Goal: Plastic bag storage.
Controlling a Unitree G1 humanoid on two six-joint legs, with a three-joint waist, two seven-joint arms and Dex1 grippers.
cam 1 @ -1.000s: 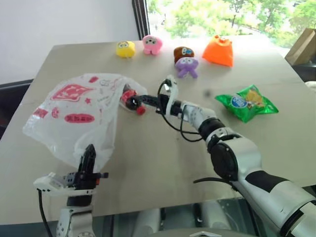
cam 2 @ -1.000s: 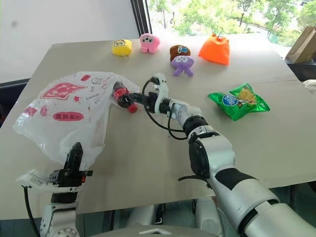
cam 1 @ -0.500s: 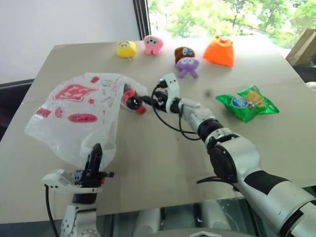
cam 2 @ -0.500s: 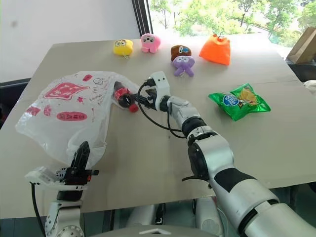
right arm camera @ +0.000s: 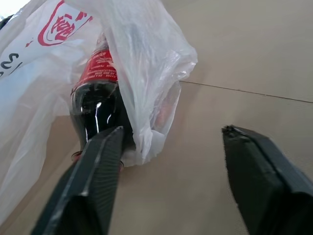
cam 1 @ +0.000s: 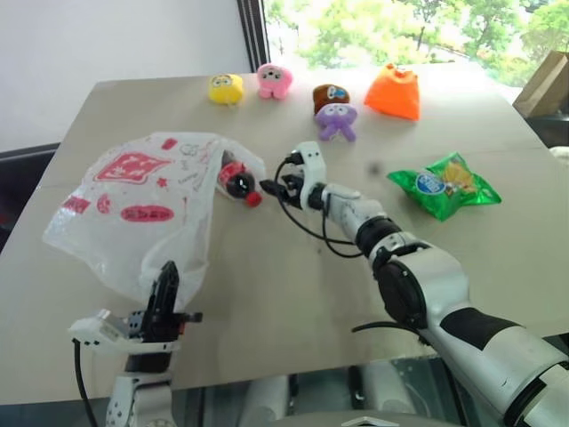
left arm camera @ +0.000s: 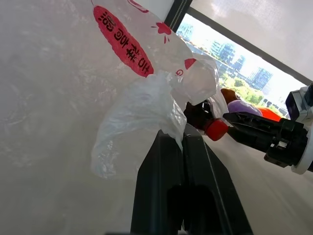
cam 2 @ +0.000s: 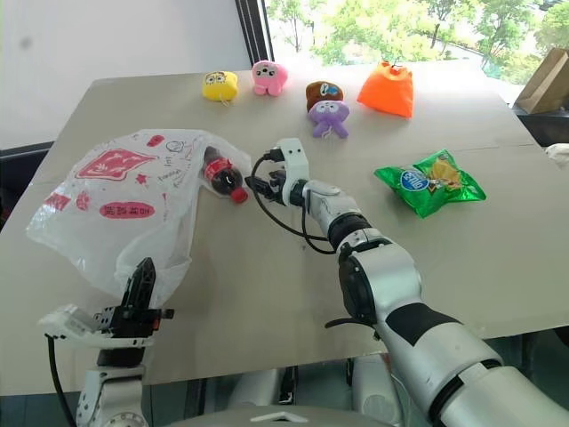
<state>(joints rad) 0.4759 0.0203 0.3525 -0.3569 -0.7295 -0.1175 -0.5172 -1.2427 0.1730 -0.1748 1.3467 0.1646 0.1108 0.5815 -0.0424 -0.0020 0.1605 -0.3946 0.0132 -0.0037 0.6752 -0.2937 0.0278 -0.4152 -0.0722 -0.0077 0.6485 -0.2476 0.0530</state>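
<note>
The plastic bag [cam 1: 142,200] lies billowed at the left of the frame on the table [cam 1: 267,294], translucent white with red printed labels, its lower corner drawn down toward the lower left, where the left gripper [cam 1: 165,289] has its two black fingers pressed together on a bunched fold of the film; the left wrist view shows that fold pinched between the closed fingers [left arm camera: 166,161]. At the bag's upper right edge a dark cola bottle [cam 1: 235,181] with a red cap and red label lies partly inside the mouth, cap end sticking out toward the centre of the frame. Just beside the cap, apart from it, the right gripper [cam 1: 269,188] points toward the bag with its fingers spread and nothing between them; in the right wrist view the bottle sits just ahead of one finger [right arm camera: 95,161]. Along the far edge of the table, upper centre, stand a yellow plush [cam 1: 226,88], a pink plush [cam 1: 275,80], a brown plush [cam 1: 330,94] with a purple plush [cam 1: 337,120] just in front of it, and an orange drawstring pouch. A green snack packet [cam 1: 443,184] lies at the right, well apart from the bag.
</note>
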